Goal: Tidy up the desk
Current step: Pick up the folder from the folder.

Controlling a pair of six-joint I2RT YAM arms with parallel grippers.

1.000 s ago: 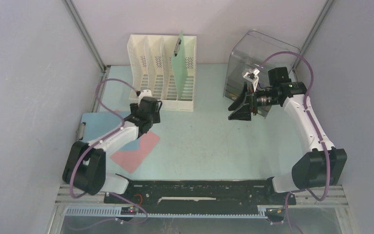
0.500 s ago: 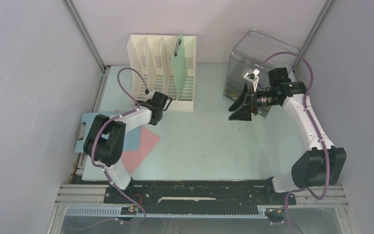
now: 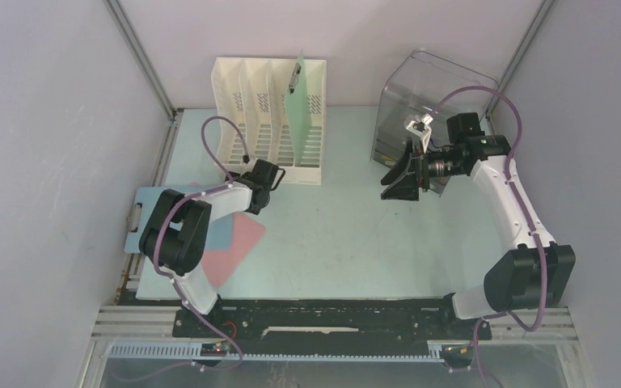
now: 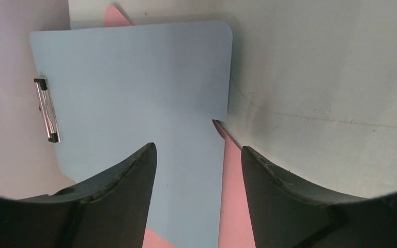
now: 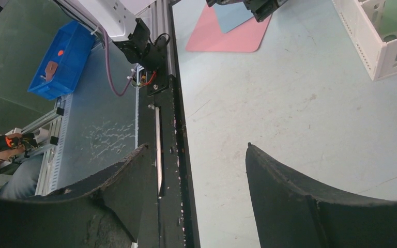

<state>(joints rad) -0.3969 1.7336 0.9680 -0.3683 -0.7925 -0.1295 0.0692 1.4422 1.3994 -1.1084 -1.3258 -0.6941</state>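
The desk [image 3: 348, 242] fills the floor of the cell, lying flat, its long side running left to right, far edge at the back wall. The left gripper [image 4: 197, 148] hangs over the left side, jaws apart with nothing between them, above a blue clipboard [image 4: 134, 93]. A pink board [image 4: 232, 206] lies under it, mostly covered. From above, the left arm hides much of that blue board. The right gripper [image 5: 197, 146] is up over the right side, jaws spread and empty. A white file rack [image 3: 247, 121] holds a green clipboard [image 3: 303, 109] upright at the far edge. A clear bin [image 3: 437, 81] blocks the far right corner.
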